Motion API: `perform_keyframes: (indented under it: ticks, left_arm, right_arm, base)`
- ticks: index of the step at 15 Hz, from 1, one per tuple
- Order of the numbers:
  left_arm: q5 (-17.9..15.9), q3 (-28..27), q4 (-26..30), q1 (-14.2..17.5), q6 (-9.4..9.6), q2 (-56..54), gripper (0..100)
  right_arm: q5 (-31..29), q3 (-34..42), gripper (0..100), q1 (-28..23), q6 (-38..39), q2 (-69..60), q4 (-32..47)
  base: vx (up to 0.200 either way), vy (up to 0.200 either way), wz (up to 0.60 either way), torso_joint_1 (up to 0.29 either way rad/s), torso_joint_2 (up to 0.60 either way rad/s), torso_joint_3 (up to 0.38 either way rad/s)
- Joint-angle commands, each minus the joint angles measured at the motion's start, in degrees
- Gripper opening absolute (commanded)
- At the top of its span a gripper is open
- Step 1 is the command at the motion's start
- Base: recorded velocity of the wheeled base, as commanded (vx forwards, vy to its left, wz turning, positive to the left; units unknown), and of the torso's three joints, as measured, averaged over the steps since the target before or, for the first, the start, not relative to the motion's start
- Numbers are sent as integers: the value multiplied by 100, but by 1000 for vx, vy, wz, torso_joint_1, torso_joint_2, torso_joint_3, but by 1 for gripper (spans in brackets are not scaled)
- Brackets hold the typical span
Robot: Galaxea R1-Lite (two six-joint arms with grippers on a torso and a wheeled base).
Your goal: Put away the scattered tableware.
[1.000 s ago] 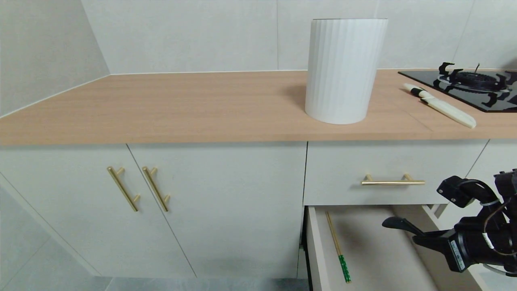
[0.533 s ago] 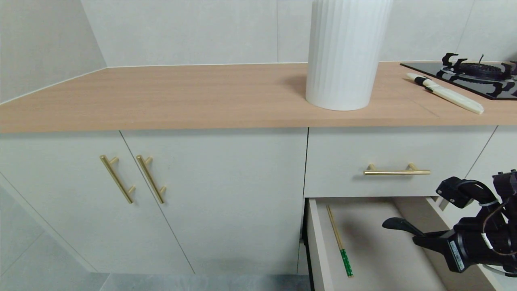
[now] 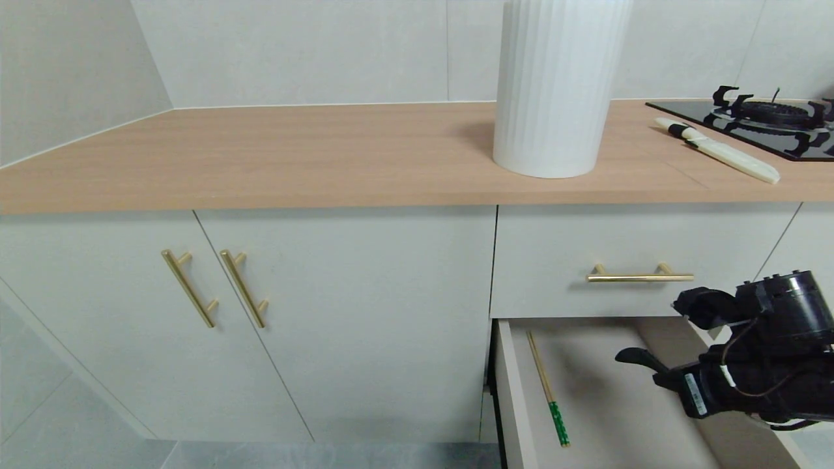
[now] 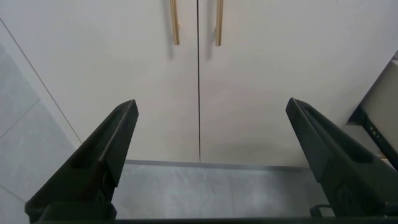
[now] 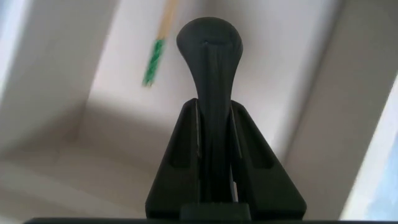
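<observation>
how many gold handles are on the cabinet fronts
3: left door handle, right door handle, and the shut drawer's handle above the open drawer, whose own handle may be hidden.

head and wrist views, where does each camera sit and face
Head view: on the head, facing down at wooden countertop and open pale drawer; right gripper shows.
Left wrist view: left wrist, facing pale cabinet doors; open left gripper frames them.
Right wrist view: right wrist, facing into drawer; shut right gripper.
Shared: head and right wrist views show the green-ended wooden chopstick.
</observation>
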Motion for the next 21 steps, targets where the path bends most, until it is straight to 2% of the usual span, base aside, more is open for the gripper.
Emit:
perform_keyframes:
  ticks: [1,5,7,10,15,20,21]
  left_arm:
    - [1,0,-2,2,-1,7,100]
    - [1,0,-2,2,-1,7,100]
    - [1,0,-2,2,-1,7,100]
    - [1,0,-2,2,-1,7,100]
    - [1,0,-2,2,-1,7,100]
    - [1,0,-2,2,-1,7,100]
    - [-7,0,-2,2,-1,7,100]
  right_arm:
    - [-572,-87,0,373,728,1272,-690]
    - [-1082,36,0,461,1009,2529,-2201]
    - [-1442,150,0,487,1071,3311,-3291]
    - [-1688,168,0,487,1080,3979,-4073]
    - [-1811,159,0,452,1071,4436,-4803]
    - [-1820,133,0,417,1080,4436,-4847]
    - [-1820,133,100,408,1080,4436,-4847]
  base:
    - [0,0,0,0,0,0]
    - [0,0,0,0,0,0]
    - [0,0,0,0,0,0]
    - [0,0,0,0,0,0]
    - [0,0,0,0,0,0]
    - [0,0,0,0,0,0]
    - [0,0,0,0,0,0]
